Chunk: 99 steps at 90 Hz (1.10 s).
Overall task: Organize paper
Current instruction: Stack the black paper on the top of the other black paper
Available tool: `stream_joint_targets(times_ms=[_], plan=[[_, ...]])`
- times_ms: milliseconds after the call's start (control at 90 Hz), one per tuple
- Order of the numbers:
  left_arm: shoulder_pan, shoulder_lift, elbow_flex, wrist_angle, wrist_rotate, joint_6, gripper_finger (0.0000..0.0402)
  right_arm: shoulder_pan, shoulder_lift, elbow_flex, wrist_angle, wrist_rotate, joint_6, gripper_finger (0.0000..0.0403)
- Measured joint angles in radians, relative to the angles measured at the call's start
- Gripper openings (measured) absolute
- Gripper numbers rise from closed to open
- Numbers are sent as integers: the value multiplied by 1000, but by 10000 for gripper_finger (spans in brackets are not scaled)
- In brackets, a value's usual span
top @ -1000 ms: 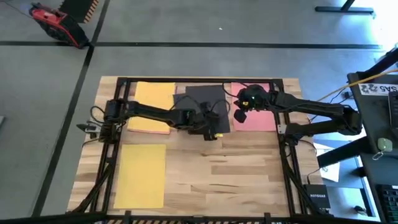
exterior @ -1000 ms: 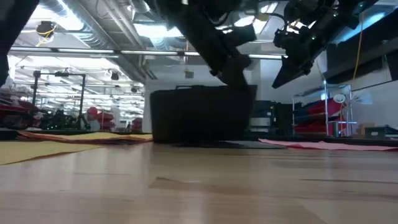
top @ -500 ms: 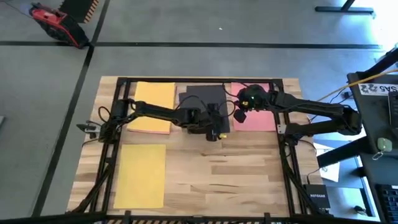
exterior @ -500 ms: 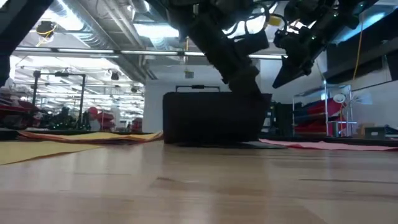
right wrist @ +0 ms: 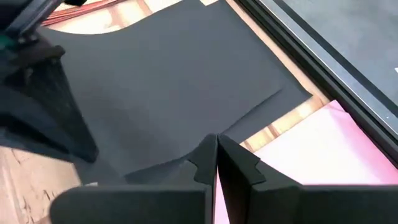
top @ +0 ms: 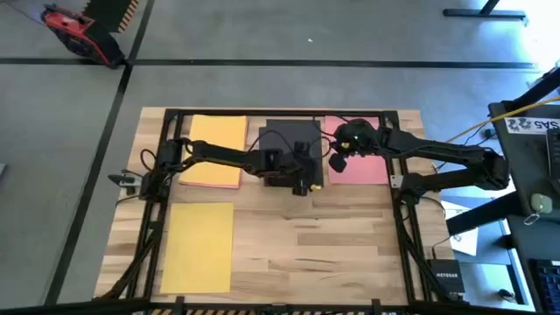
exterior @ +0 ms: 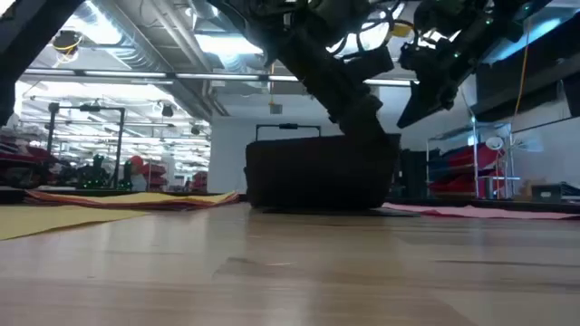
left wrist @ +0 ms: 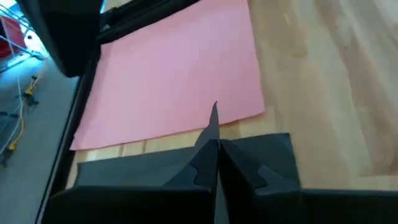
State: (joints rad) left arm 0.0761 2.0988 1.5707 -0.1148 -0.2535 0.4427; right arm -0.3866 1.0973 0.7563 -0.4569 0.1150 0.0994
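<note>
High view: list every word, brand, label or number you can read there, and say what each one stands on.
"NETGEAR": on the black box on the floor by the table's near right corner.
"SAS 22", seen upside down, only roughly legible: on the white label on the equipment at the right edge.
None on the black sheet, the pink sheet or the yellow sheet.
Anything else is too small to read.

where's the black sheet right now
In the high view the black sheet lies at the table's far middle, between the orange-topped stack and the pink sheet, under the left gripper.
</note>
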Motion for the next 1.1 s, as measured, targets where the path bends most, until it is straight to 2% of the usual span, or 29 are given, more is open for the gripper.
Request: stream_joint_targets(times_ms=[200, 356, 600, 800, 1100], plan=[[5, 13, 0, -7, 29, 61, 0, 0, 0, 0, 0, 0, 0, 0], [2, 29, 0, 1, 88, 82, 0, 0, 0, 0, 1, 0, 0, 0], [-4, 33, 0, 46, 92, 82, 4, 0, 0, 0, 1, 0, 0, 0], [4, 33, 0, 57, 101, -21, 32, 0, 0, 0, 2, 0, 1, 0], [4, 33, 0, 53, 106, -74, 80, 0, 0, 0, 2, 0, 1, 0]])
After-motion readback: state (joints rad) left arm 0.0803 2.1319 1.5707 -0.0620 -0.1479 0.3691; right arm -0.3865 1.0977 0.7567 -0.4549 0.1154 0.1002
